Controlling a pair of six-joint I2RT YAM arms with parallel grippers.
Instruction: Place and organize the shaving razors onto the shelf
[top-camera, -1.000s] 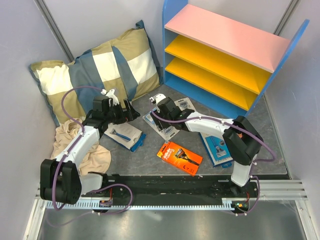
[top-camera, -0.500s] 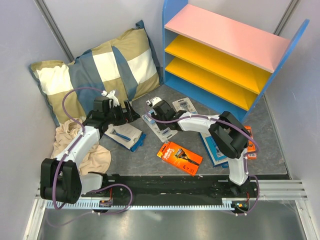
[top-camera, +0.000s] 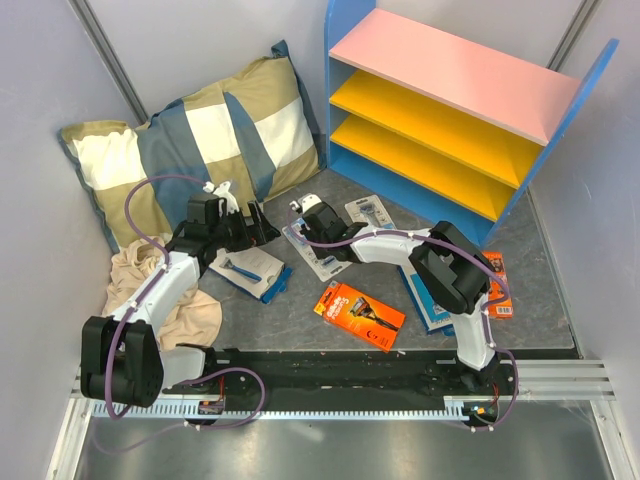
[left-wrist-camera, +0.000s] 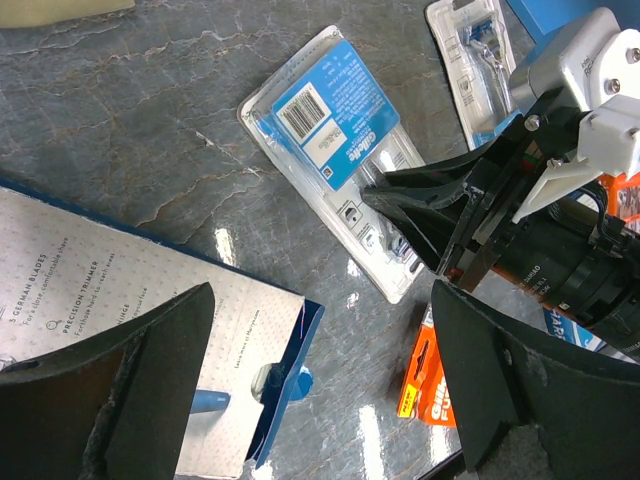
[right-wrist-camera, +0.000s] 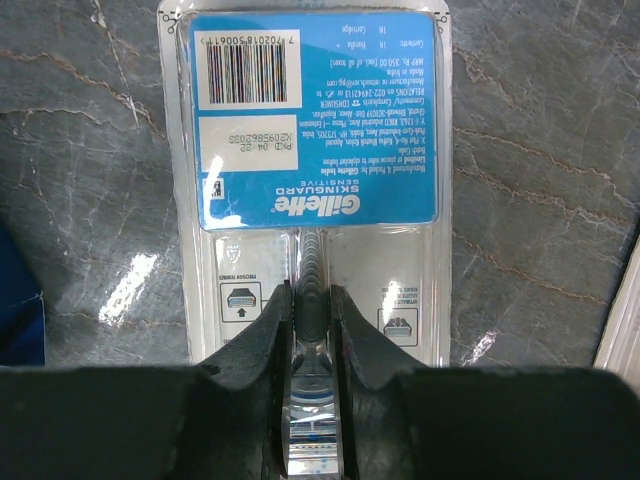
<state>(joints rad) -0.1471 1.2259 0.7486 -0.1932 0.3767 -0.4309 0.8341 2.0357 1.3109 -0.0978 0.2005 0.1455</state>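
A checked pillow in cream, tan and blue sits in the corner at ten o'clock. A crumpled beige cloth lies at eight o'clock on the grey marbled table, just beside the pillow.

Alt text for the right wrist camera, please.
The right gripper pinches the raised centre ridge of a clear Gillette razor blister pack lying on a grey marbled table, its blue barcode label upside down.

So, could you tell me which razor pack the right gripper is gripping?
The clear blister pack lying barcode-side up: the right gripper pinches its central ridge. The orange box and second blister pack lie untouched.
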